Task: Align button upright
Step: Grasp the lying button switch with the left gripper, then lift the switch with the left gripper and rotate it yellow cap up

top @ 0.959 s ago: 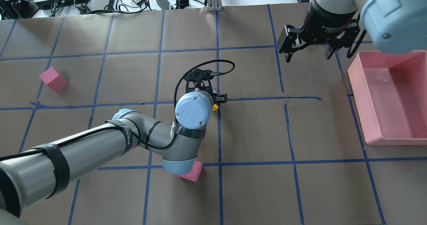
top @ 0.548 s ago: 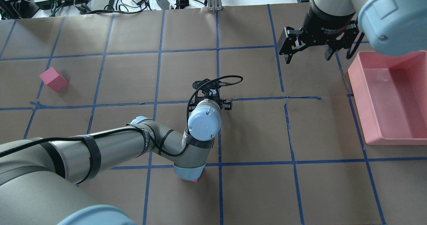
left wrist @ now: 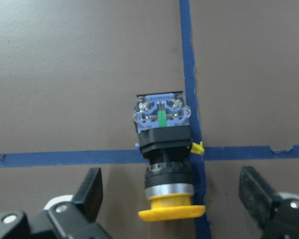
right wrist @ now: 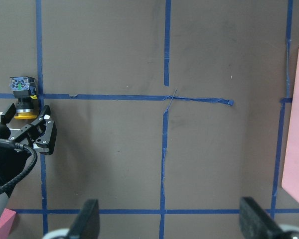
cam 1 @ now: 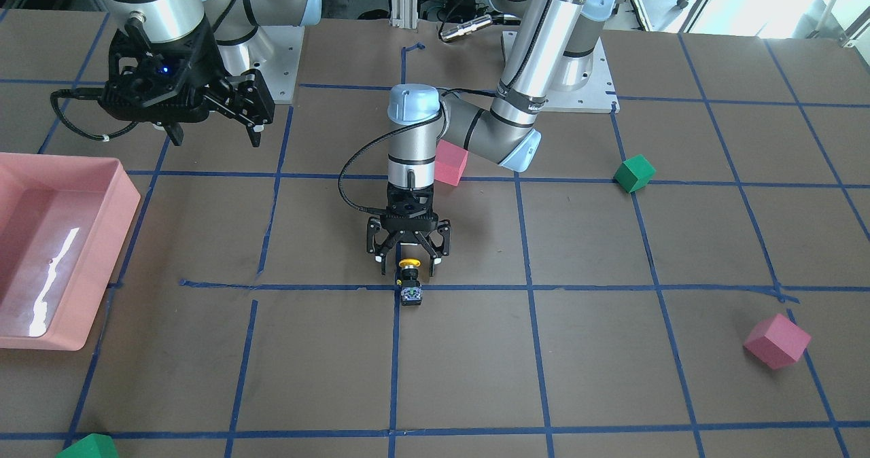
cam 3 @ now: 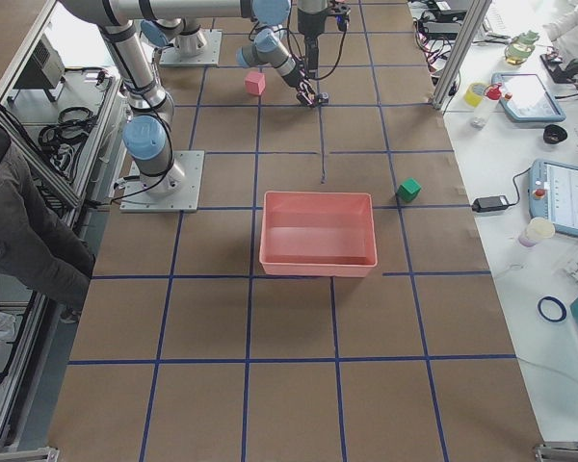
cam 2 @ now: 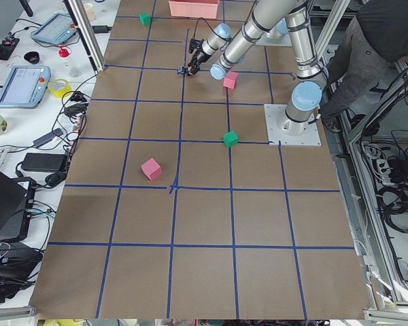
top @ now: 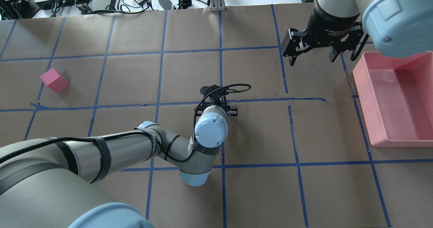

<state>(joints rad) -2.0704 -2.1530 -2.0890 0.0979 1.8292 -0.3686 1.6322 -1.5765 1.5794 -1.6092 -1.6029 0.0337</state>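
The button [cam 1: 410, 281] lies on its side on a blue tape crossing, its yellow cap toward the robot and its clear-and-blue base away from it. In the left wrist view the button [left wrist: 164, 149] sits between the spread fingers [left wrist: 92, 191]. My left gripper [cam 1: 408, 262] points down at a slant, open, with its jaws either side of the cap and apart from it. In the overhead view the left wrist hides the button. My right gripper [top: 313, 57] is open and empty, raised near the pink tray. The right wrist view shows the button [right wrist: 22, 97] at its left edge.
A pink tray [cam 1: 122, 193] stands on the table on my right side. A pink cube [cam 1: 450, 162] sits just behind the left arm's elbow. Another pink cube [cam 1: 777, 341] and two green cubes [cam 1: 634, 173] [cam 1: 88, 446] lie farther off.
My left arm has come down and moved a little right and back in the overhead view, so its wrist now covers the yellow cap and its elbow the nearby pink cube. The right gripper has barely shifted.
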